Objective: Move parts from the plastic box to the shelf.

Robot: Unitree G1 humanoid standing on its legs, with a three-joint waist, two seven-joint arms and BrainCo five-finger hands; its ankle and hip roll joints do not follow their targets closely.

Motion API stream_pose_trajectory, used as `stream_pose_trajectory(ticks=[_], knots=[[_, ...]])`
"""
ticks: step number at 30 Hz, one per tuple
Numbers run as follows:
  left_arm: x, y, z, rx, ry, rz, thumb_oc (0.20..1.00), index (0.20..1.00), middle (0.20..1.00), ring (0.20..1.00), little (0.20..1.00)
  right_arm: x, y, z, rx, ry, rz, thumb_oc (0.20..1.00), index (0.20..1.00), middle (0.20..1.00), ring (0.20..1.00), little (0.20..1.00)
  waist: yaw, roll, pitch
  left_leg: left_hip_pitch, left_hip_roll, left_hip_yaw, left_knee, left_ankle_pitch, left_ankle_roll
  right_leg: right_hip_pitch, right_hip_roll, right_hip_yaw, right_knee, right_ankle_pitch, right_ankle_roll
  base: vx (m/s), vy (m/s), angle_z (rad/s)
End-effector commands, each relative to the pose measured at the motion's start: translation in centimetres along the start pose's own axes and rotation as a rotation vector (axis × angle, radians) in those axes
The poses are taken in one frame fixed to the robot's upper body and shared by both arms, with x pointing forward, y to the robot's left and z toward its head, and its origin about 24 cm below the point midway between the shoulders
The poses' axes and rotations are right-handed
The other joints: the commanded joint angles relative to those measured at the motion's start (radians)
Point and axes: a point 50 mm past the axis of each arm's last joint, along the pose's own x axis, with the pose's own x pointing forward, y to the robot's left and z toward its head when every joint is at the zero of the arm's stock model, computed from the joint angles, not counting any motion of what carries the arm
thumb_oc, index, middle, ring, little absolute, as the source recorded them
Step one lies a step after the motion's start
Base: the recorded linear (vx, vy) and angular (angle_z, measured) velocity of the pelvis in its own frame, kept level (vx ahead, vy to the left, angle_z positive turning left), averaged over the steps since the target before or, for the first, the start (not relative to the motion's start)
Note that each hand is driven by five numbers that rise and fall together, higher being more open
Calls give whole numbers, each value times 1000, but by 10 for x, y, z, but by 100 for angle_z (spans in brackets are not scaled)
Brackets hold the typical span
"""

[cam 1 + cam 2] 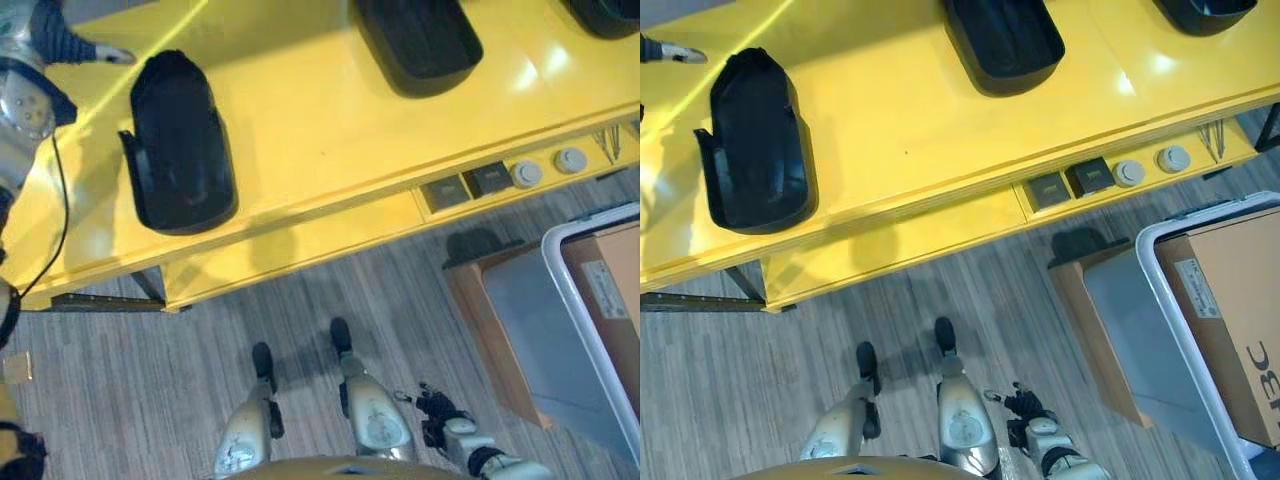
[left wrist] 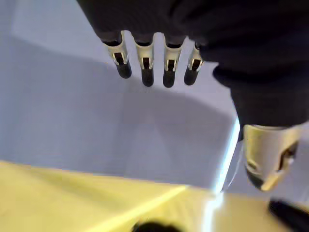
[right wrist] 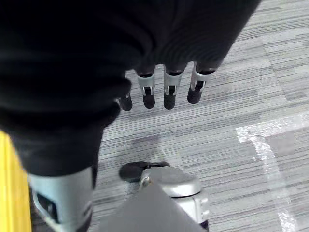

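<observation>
Three black moulded parts lie on the yellow shelf (image 1: 320, 130): one at the left (image 1: 180, 145), one at the back middle (image 1: 420, 40) and one cut off at the back right (image 1: 610, 15). My left hand (image 1: 60, 40) hovers over the shelf's far left corner, just beyond the left part, with straight fingers (image 2: 145, 67) that hold nothing. My right hand (image 1: 440, 408) hangs low by my side above the floor, its fingers (image 3: 166, 92) straight and empty too. The white-rimmed plastic box (image 1: 1170, 300) stands on a cardboard box to the right.
A brown cardboard box (image 1: 1230, 320) sits in the plastic box. The lower shelf carries two dark square blocks (image 1: 470, 183), two round grey knobs (image 1: 545, 167) and some thin metal pins (image 1: 605, 145). Grey striped floor (image 1: 150, 400) lies in front of the shelf.
</observation>
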Motion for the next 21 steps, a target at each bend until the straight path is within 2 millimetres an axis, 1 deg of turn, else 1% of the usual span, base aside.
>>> stream_pose_trajectory(ticks=[1,2,3,4,5,6,7,8,9,10,11,12,13,15,16,17,18,19,20,21], knots=[[-45,-2,1,-248,-86,146,1000,1000,1000,1000,1000,-11,0,-49,3,160,-14,1000,1000,1000,1000,1000,47,-6,-139,105,78,17,-1,-35,-34,108,-83,-15,13,-111,102,120,36,5],[-49,-2,-2,-249,-76,148,1000,1000,1000,1000,1000,-12,-2,-50,-7,161,-17,1000,1000,1000,1000,1000,41,0,-140,108,78,18,-1,-36,-34,111,-83,-14,13,-112,102,108,43,1],[-65,-15,6,-337,-111,120,1000,1000,1000,1000,1000,-14,1,-56,3,185,-11,1000,1000,1000,1000,1000,55,-11,-154,123,80,15,-1,-42,-33,126,-82,-19,20,-125,101,44,15,5],[-84,-31,8,-424,-105,92,416,416,416,416,416,-15,4,-60,-10,200,-5,1000,1000,1000,1000,1000,59,-15,-166,139,80,12,-1,-47,-32,140,-83,-25,30,-136,99,67,24,8],[-103,-41,8,-445,-94,50,200,200,200,200,200,-17,3,-65,-20,216,-7,1000,1000,1000,1000,1000,58,-16,-176,155,80,10,0,-55,-31,156,-82,-27,38,-146,97,60,29,23],[-120,-49,11,-485,-91,12,200,200,200,200,200,-18,4,-68,-18,226,-7,1000,1000,1000,1000,1000,60,-20,-186,167,82,8,2,-61,-29,170,-83,-30,43,-154,95,36,33,25],[-138,-61,22,-593,-101,-25,200,200,200,200,200,-18,7,-69,-4,229,-4,1000,1000,1000,1000,1000,69,-28,-196,171,81,6,4,-58,-25,176,-86,-33,49,-152,92,63,34,29],[-167,-73,36,-748,-99,-121,200,200,200,200,200,-19,7,-70,3,229,-10,1000,1000,1000,1000,1000,74,-36,-209,194,79,2,6,-79,-19,206,-89,-39,51,-168,91,18,24,17],[-176,-80,38,-792,-84,-151,200,200,200,200,200,-19,9,-70,2,223,-5,1000,1000,1000,1000,1000,76,-41,-211,193,79,3,10,-73,-17,205,-90,-38,54,-163,89,19,28,15],[-189,-91,46,-907,-51,-190,200,200,200,200,200,-19,11,-69,-1,219,-1,1000,1000,1000,1000,1000,78,-46,-212,196,77,1,13,-77,-14,209,-91,-39,57,-166,87,0,23,12],[-199,-100,48,-960,-14,-235,200,200,200,200,200,-19,13,-71,-5,223,4,1000,1000,1000,1000,1000,82,-49,-214,205,77,-1,12,-87,-12,223,-92,-43,54,-174,87,8,19,17],[-214,-118,57,-1116,52,-288,200,200,200,200,200,-20,17,-73,-16,232,13,1000,1000,1000,1000,1000,83,-59,-213,203,76,-3,16,-83,-7,225,-93,-43,56,-167,84,43,10,14],[-214,-118,58,-1117,52,-289,200,200,200,200,200,-21,17,-73,-16,233,13,1000,1000,1000,1000,1000,83,-57,-213,211,77,-4,14,-91,-8,232,-92,-45,54,-174,85,-22,1,11],[-223,-130,71,-1174,56,-376,200,200,200,200,200,-21,23,-74,-15,251,31,1000,1000,1000,1000,1000,87,-63,-212,198,77,-9,16,-83,-5,228,-92,-51,54,-171,84,-18,-4,-1],[-226,-132,73,-1179,53,-404,200,200,200,200,200,-20,25,-73,-22,251,35,1000,1000,1000,1000,1000,88,-65,-212,197,77,-9,15,-83,-4,228,-92,-52,54,-171,84,0,0,0],[-233,-142,83,-1273,75,-464,200,200,200,200,200,-20,29,-71,-57,248,50,1000,1000,1000,1000,1000,88,-66,-210,202,77,-11,12,-87,-4,233,-90,-52,53,-176,84,0,0,0],[-242,-156,89,-1354,125,-539,200,200,200,200,200,-19,33,-68,-93,235,67,1000,1000,1000,1000,1000,87,-68,-206,198,77,-10,11,-86,-4,229,-89,-52,53,-175,83,0,0,0],[-245,-163,92,-1338,135,-575,200,200,200,200,200,-18,35,-64,-100,223,72,1000,1000,1000,1000,1000,86,-70,-202,195,78,-11,11,-85,-3,225,-89,-51,53,-173,83,0,0,0],[-247,-165,94,-1314,124,-606,200,200,200,200,200,-17,36,-60,-97,214,70,1000,1000,1000,1000,1000,87,-69,-197,192,77,-11,11,-83,-3,220,-87,-49,52,-172,84,0,0,0],[-251,-170,97,-1333,146,-632,200,200,200,200,200,-16,38,-56,-90,201,65,1000,1000,1000,1000,1000,85,-68,-193,186,77,-9,9,-80,-2,212,-86,-47,51,-168,85,0,0,0]])
